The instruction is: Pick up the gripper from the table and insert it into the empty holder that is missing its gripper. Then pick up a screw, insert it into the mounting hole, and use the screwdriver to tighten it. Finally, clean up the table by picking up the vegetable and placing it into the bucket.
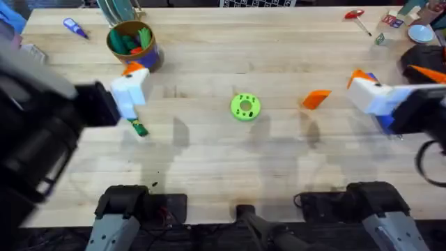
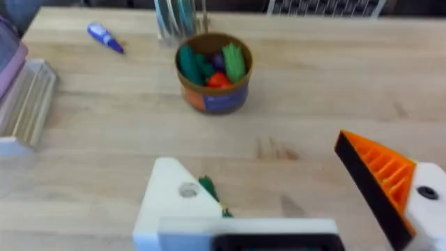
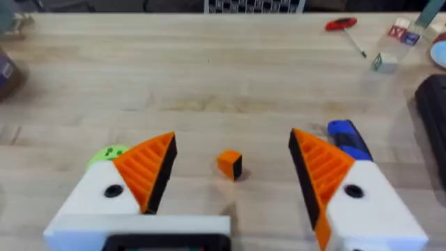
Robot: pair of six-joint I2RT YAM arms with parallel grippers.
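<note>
Overhead cam looks down and forward over the whole table (image 1: 279, 42). Both wrist cams sit low, facing forward; left wrist and overhead share the bucket (image 1: 134, 43).

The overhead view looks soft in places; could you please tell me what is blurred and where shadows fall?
Overhead: the left arm looms large, dark and blurred, and faint shadows lie on the table below the orange gripper. Left wrist: the holder is out of focus.

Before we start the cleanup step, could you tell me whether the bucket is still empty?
No, the bucket already holds several green, red and purple toy pieces.
</note>
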